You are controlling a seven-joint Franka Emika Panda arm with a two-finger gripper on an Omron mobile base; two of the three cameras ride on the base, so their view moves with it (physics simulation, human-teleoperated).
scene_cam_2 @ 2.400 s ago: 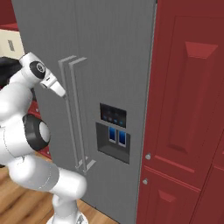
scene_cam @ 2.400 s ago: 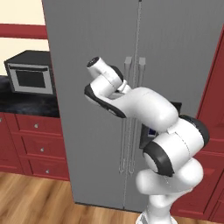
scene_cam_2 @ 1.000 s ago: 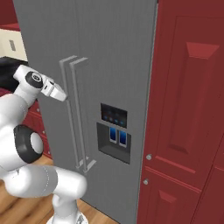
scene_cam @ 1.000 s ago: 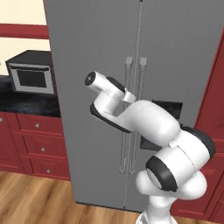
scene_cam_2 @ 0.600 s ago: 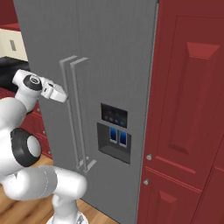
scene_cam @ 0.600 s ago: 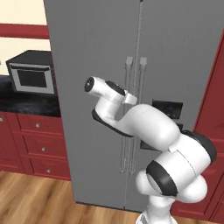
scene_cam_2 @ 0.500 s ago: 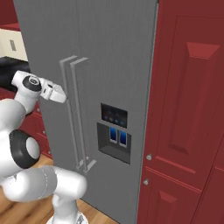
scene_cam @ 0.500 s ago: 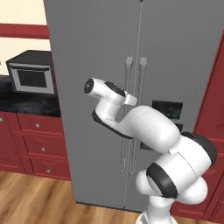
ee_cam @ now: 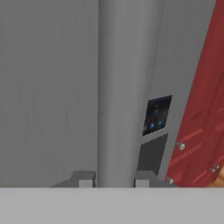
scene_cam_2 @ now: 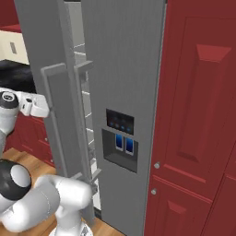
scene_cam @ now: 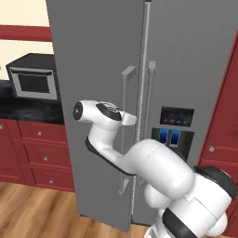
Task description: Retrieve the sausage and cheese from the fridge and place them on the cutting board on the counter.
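You are opening fridge (scene_cam_2: 124, 69). Gripper (ee_cam: 114, 177) is clenching left door handle (scene_cam: 124, 130), door ajar. Sausage, cheese hiding inside. Next: be pulling door wider toward 7 o'clock.

My arm (scene_cam: 153, 162) bends up from the base and reaches left. My gripper (scene_cam: 124, 118) sits level at the hand's end; I can't tell whether its fingers are closed.

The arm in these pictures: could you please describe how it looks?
The arm is glossy white, built of rounded, bulbous segments with dark grey rings at the joints. A dark round cap closes the wrist end. The claw sits on a small white block. No cables show.
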